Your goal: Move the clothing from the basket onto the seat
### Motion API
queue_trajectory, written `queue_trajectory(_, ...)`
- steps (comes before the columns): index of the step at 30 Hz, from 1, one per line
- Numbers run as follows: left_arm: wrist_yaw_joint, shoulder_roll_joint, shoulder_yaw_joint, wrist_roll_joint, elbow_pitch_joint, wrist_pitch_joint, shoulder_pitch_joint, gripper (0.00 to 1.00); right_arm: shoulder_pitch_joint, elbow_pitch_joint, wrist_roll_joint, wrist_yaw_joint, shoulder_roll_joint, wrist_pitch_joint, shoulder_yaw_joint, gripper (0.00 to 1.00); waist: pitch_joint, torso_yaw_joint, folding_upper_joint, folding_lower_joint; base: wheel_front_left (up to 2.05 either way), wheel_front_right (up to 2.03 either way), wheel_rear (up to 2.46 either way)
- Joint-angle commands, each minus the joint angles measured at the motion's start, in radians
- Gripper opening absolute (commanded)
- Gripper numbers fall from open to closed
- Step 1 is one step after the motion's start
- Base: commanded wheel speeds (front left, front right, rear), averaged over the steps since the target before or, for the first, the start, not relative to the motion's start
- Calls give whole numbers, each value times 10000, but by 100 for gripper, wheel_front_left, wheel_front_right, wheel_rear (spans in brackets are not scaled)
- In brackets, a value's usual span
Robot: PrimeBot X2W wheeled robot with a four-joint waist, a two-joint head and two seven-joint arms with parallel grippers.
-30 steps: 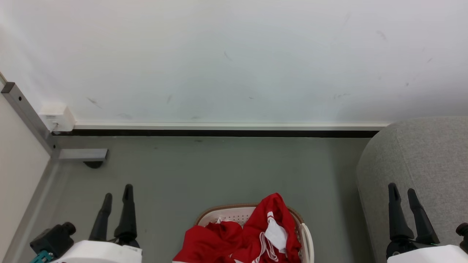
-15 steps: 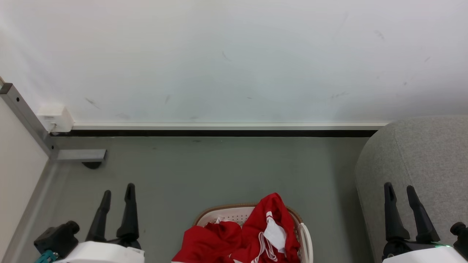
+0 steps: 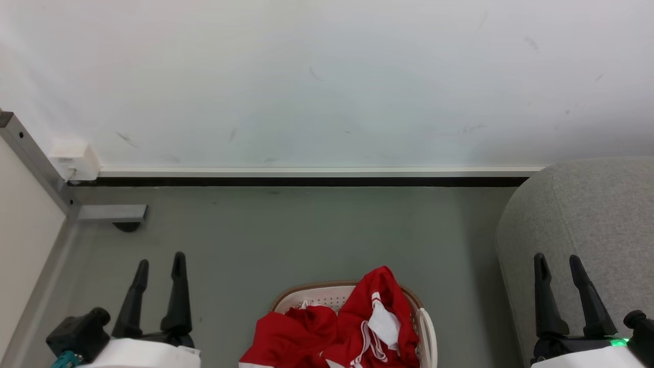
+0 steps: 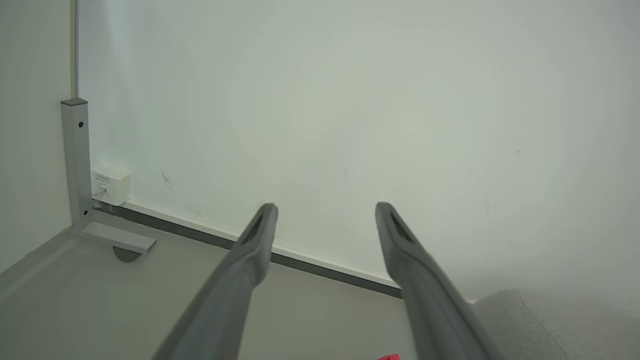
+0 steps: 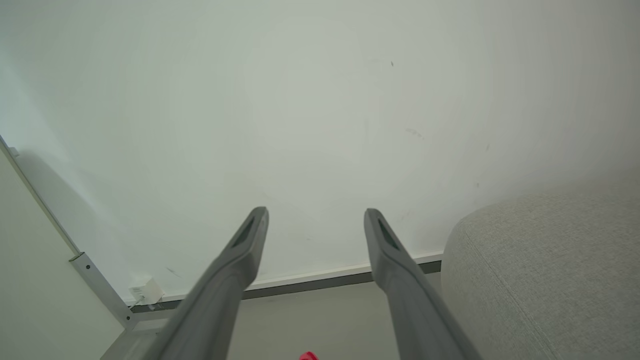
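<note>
Both left gripper (image 3: 161, 259) and right gripper (image 3: 557, 258): fingers (image 3: 179, 291) spread, empty; clothing (image 3: 327, 332) in basket (image 3: 311, 294).

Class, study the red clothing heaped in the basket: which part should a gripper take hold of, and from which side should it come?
On the clothing, grip the tall red fold peaking above the basket rim at its right. Come from above: the basket walls bar a sideways approach, while that peak stands free. The open right gripper, beside the seat, probably suits best.
</note>
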Motion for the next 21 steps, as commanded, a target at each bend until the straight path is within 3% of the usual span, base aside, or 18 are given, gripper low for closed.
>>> queue_trajectory(1, -22, 43, 28, 232, -73, -74, -84, 100, 13, -94, -228, -18, -31, -81, -58, 100, 15, -5, 0, 0, 0, 0, 0)
queue_trajectory(21, -150, 23, -164, 1618, 307, -493, -123, 100, -22, 323, -1861, -21, 146, -296, -190, 100, 142, -57, 0, 0, 0, 0, 0)
